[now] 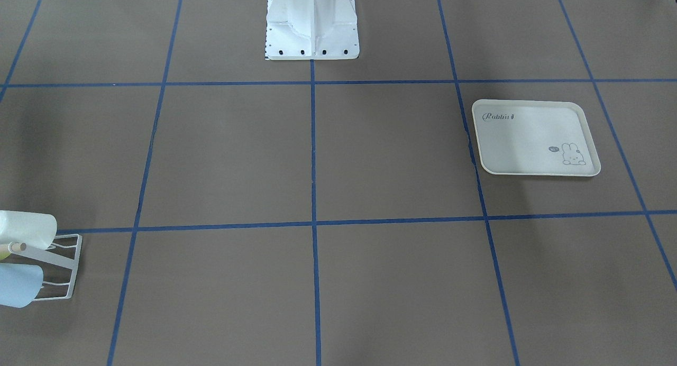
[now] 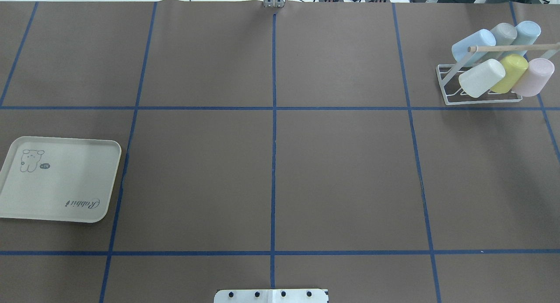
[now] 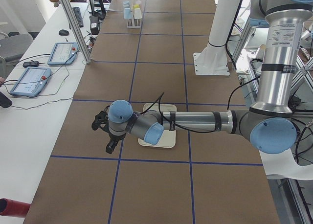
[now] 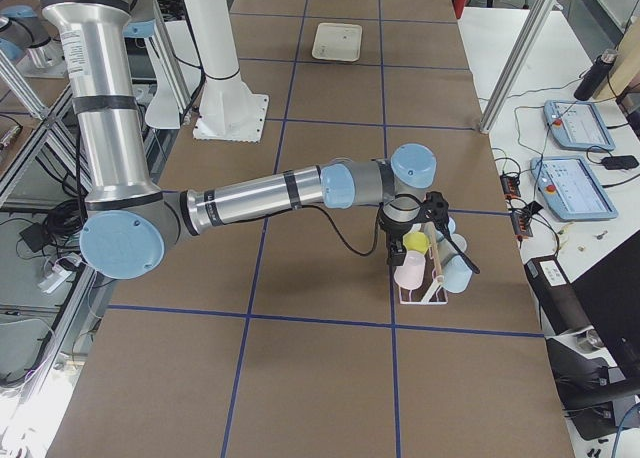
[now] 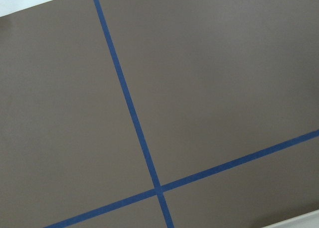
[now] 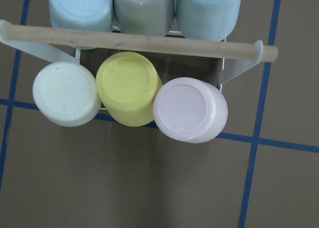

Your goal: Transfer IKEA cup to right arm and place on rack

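Six cups (image 2: 481,77) racked, none loose: task judged done or all but done.
Nearest the robot, on its left, the tray (image 2: 65,180) carries only its rabbit print. The left gripper (image 3: 105,133) hangs just beside the tray, spread wide; no cup shows in it. Far right, the rack (image 2: 481,102) holds two rows of three under the wooden rod (image 2: 512,47), white, yellow and pink nearer, blues and grey behind. The right gripper (image 4: 430,233) hovers just over them, fingers spread wide. Which is the IKEA cup cannot be told; probably placed, only the retreat left.
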Tool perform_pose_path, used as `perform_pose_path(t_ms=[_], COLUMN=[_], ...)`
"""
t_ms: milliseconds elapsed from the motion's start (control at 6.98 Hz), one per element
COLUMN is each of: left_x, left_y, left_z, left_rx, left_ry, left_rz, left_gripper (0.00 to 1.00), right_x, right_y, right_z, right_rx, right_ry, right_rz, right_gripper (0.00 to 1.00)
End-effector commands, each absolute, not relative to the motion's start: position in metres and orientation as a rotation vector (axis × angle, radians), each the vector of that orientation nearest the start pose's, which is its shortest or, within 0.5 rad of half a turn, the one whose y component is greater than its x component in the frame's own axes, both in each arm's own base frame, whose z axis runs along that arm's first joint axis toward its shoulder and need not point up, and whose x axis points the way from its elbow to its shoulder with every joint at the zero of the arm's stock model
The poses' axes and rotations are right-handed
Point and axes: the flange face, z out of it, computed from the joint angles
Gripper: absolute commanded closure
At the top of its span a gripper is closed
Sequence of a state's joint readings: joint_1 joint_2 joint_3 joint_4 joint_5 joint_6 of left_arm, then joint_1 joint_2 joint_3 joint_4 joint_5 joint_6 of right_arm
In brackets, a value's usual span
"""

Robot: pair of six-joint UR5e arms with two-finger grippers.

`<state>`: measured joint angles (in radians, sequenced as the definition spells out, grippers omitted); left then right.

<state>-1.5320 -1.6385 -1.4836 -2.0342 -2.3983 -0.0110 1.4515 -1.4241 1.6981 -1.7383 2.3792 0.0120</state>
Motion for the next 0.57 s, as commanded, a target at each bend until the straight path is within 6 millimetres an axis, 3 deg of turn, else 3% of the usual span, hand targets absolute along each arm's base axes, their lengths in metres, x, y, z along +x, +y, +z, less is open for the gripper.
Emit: perform_pose_path(t_ms=[0, 143, 286, 430], left_x=[-0.044, -0.047, -0.047, -0.048], left_y=[-0.531, -0.495, -0.482, -0.484], left_z=[0.575, 0.579, 0.595, 0.577], left_rx=[0.419, 0.386, 0.361, 0.396], left_ry=[0.869, 0.857, 0.861, 0.856], left_rz=[0.212, 0.192, 0.182, 0.195], left_gripper=[0.0, 0.0, 0.0, 0.0], right_x=[0.002, 0.013, 0.013, 0.016], right_y=[-0.545, -0.545, -0.547, -0.547], right_z=[0.544, 0.535, 0.537, 0.54], right_rx=[0.001, 0.025, 0.02, 0.021], right_ry=[-0.8, -0.8, -0.794, -0.768], right_rz=[-0.171, -0.158, -0.157, -0.154], right_gripper=[0.0, 0.0, 0.0, 0.0])
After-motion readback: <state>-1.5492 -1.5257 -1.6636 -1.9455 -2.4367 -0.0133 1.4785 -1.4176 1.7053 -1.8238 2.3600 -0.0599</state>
